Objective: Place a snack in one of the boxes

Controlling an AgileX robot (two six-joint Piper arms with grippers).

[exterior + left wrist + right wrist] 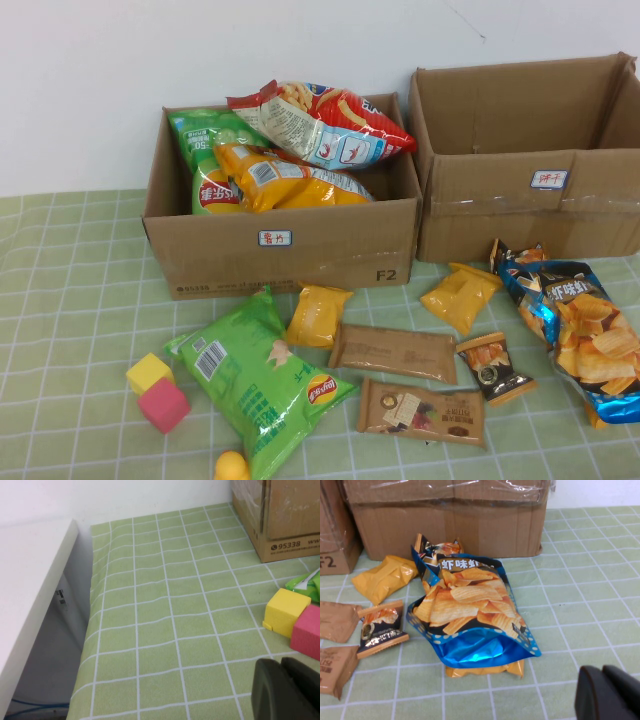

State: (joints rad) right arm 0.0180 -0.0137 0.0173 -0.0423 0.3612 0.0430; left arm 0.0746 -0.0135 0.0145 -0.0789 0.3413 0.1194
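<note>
Two cardboard boxes stand at the back: the left box (280, 245) is piled with chip bags, and no contents show in the right box (530, 200). In front lie loose snacks: a green chip bag (265, 385), a blue chip bag (580, 335) (470, 610), two yellow packets (318, 315) (460, 297), two brown bars (392, 352) (422, 412) and a small dark packet (492, 365). My left gripper (280, 667) is shut and empty, held back on the near side. My right gripper (601, 672) is shut and empty, also held back on the near side. Neither arm shows in the high view.
A yellow cube (149, 373), a pink cube (164, 405) and a yellow ball (231, 466) lie near the front left. The cloth's left edge (92, 605) drops beside a white board (30, 580). Bare cloth stretches right of the blue bag.
</note>
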